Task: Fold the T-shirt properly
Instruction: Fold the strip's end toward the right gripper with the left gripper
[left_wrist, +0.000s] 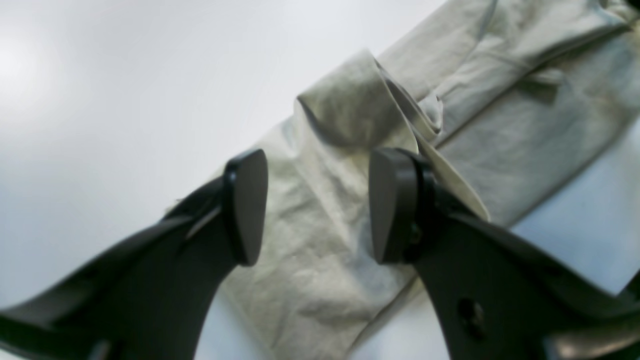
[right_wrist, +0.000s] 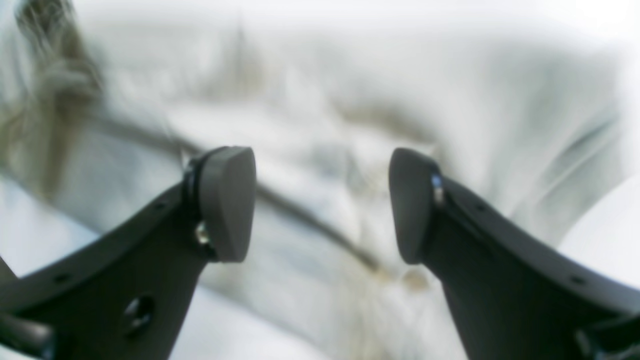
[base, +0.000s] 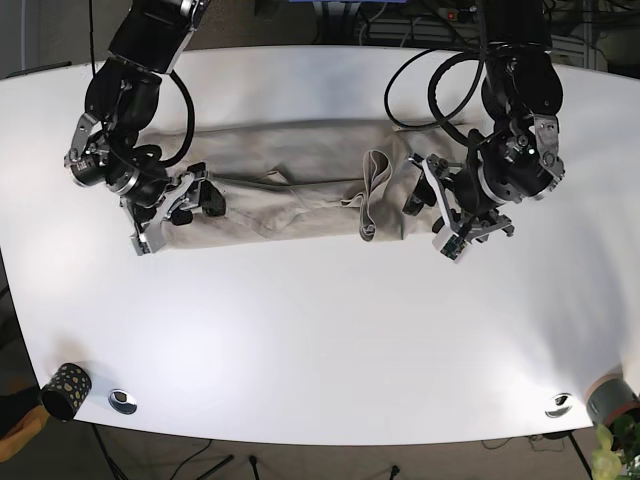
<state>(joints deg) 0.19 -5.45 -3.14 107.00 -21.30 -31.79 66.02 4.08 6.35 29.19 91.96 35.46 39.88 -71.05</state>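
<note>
The T-shirt (base: 290, 175) is pale beige and lies as a long, wrinkled band across the far half of the white table (base: 320, 330). A narrow flap (base: 375, 190) stands up near its right end, and in the left wrist view this flap (left_wrist: 350, 100) rises just beyond the fingers. My left gripper (left_wrist: 317, 207) is open and hovers over the shirt's right end (base: 425, 212). Over the shirt's left end my right gripper (base: 175, 218) is also open. The cloth (right_wrist: 325, 150) looks blurred beneath the right gripper (right_wrist: 320, 205). Nothing is pinched in either one.
A dark patterned cup (base: 65, 390) stands at the near left corner beside a metal disc (base: 122, 400). Another disc (base: 558, 404) and a grey object (base: 612, 400) are at the near right. Cables (base: 440, 70) hang behind the left arm.
</note>
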